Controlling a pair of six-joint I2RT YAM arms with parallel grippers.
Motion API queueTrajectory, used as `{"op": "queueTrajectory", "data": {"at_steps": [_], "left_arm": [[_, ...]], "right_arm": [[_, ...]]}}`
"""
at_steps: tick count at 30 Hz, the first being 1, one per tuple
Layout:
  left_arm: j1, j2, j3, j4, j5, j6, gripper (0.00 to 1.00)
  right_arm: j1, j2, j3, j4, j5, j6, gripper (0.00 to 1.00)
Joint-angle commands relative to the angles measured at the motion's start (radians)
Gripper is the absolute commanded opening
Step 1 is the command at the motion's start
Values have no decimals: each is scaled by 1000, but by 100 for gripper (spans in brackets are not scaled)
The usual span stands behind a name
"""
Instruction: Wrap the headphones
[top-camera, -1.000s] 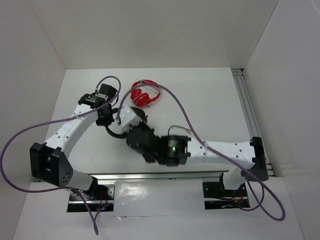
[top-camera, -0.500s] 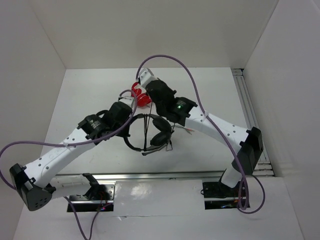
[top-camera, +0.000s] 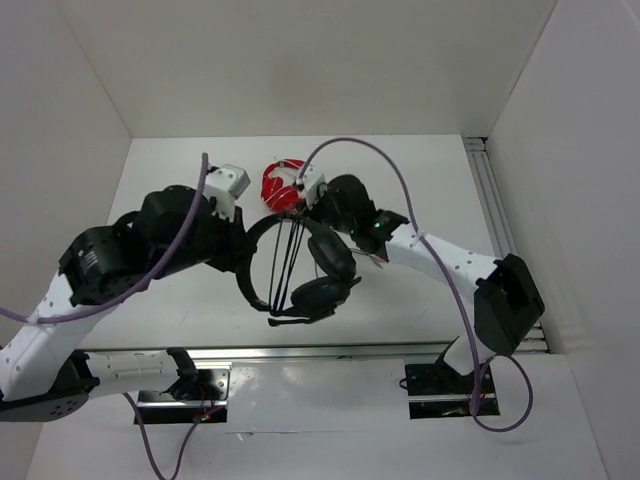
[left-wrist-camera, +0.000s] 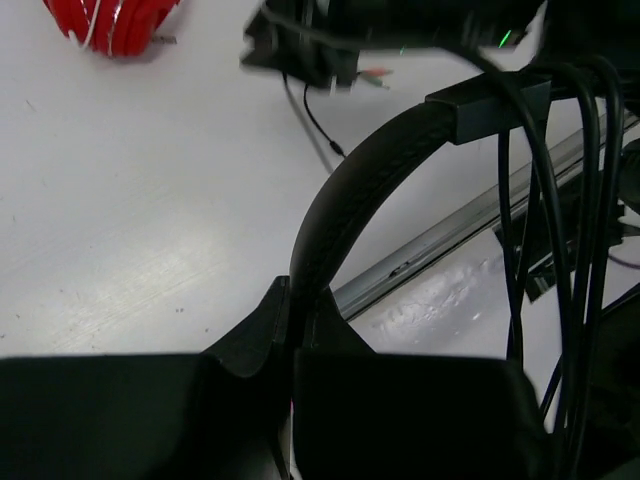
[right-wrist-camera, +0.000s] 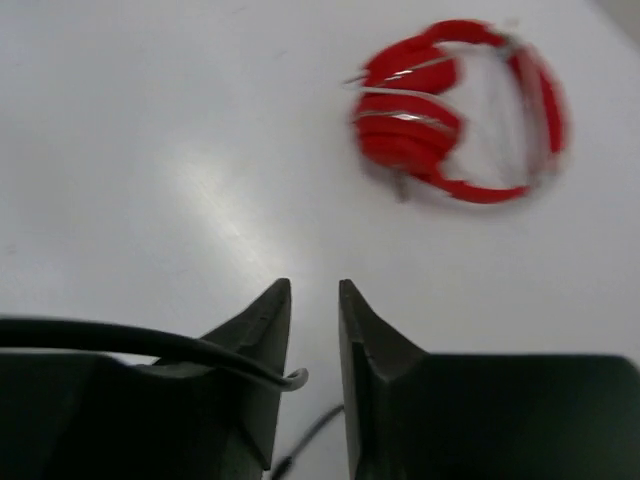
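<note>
Headband (left-wrist-camera: 365, 160) tight in left gripper (left-wrist-camera: 298, 325); right gripper (right-wrist-camera: 314, 300) slightly parted, cable (right-wrist-camera: 150, 341) over one finger (right-wrist-camera: 262, 318).

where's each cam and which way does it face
Top external: above and behind the bases, looking down at the table; both arms and the black headphones show.
Left wrist: on the left arm, looking along the left tool, which grips the headband; its fingers show.
Right wrist: on the right arm, looking past the right tool at the table; its fingers show.
Shared: all three show the red headphones.
</note>
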Motion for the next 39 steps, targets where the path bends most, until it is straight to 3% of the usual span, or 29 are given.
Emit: {"op": "queueTrajectory", "data": {"at_steps": [1,3,4,8,14,22,23,26,27,28,29,33,34,37,39], "left_arm": [[-6,30,109,-74,-30,-54,0],[-6,59,138,-109,-103,-123,0],[-6,68,147,-109,-127,-123,0],[14,95,187,-180,-259,-191,0],[247,104,216,-189,-284,-174,0],[636,209,285,-94,-94,-20,0],[637,223,296,-94,-94,-20,0],[679,288,305,-94,-121,-40,0],[692,300,292,-83,-121,-40,0],[701,315,292,-83,-121,-40,0],[701,334,292,-83,-137,-51,0],[701,421,232,-62,-184,-75,0],[701,421,210,-50,-193,-76,0],[701,406,76,30,-174,-62,0],[701,392,-36,93,-174,-48,0]], "right_arm": [[63,3,-190,348,-226,193,35],[84,67,-277,646,-335,361,38],[84,67,-301,648,-335,362,38],[136,272,-336,917,-361,512,39],[187,446,-443,1051,-314,561,39],[208,389,-634,1123,-253,563,39],[208,371,-670,1123,-233,563,38],[250,281,-715,1050,-136,540,34],[263,221,-738,1019,-96,528,28],[294,189,-747,957,-8,517,8],[316,156,-747,911,40,508,1],[484,11,-659,593,419,508,0],[527,-44,-636,477,577,517,0],[658,-129,-518,297,838,535,0],[721,-157,-398,116,922,536,0]]}}
